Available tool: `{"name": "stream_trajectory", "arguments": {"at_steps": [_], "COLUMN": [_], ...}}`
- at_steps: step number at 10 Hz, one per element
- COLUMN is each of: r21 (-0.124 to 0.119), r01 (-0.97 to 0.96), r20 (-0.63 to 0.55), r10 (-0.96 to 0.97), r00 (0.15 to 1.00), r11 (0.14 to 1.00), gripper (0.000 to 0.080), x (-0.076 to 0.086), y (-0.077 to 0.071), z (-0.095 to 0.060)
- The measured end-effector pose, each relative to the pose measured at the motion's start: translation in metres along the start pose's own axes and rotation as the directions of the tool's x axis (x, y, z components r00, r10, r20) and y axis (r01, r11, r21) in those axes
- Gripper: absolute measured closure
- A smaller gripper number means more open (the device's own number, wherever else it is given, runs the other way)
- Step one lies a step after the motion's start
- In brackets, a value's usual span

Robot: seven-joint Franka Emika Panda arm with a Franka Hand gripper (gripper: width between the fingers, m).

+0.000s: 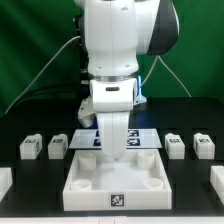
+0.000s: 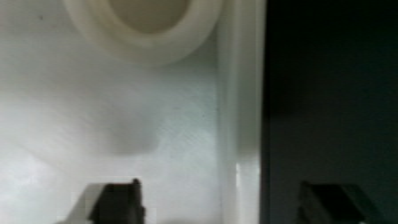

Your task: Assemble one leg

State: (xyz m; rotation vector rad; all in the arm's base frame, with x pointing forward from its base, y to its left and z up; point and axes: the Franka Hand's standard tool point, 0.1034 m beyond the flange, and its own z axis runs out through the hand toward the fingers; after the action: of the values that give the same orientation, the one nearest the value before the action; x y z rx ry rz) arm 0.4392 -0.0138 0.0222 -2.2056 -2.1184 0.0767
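Presently my fingers (image 2: 119, 203) hang released, straddling the square top (image 1: 90, 192) at its rim, no leg (image 1: 57, 147) held. I judge I'm positioning it; next, close squarely.

The small white plastic block-shaped legs (image 1: 30, 147) (image 1: 57, 148) (image 1: 175, 145) (image 1: 203, 146) each bore a black-and-white square tag on more than one face. The large white square plastic piece with corner sockets (image 1: 85, 185) was plain white, save for one black-and-white tag on its front wall. The thin flat white marker board (image 1: 148, 137) showed black square tags. The flat table (image 1: 40, 188) was black and the cloth backdrop (image 1: 30, 50) green. The robot arm (image 1: 110, 40) was glossy white with a black joint. The gripper (image 2: 222, 203) had black fingers (image 2: 118, 203).
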Motion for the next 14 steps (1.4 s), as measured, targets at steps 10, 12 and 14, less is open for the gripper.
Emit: {"name": "stream_trajectory", "arguments": {"at_steps": [10, 12, 14], "r21": [0.001, 0.000, -0.025], "r01": [-0.003, -0.002, 0.001], "r20": [0.000, 0.000, -0.001], "r10": [0.003, 0.002, -0.001], "r00": [1.000, 1.000, 1.000], "r11": [1.000, 1.000, 1.000], "gripper": [0.0742, 0.0742, 0.0742], "x": [-0.001, 0.000, 0.023], "y": [0.000, 0.000, 0.014], "z": [0.000, 0.000, -0.007]}}
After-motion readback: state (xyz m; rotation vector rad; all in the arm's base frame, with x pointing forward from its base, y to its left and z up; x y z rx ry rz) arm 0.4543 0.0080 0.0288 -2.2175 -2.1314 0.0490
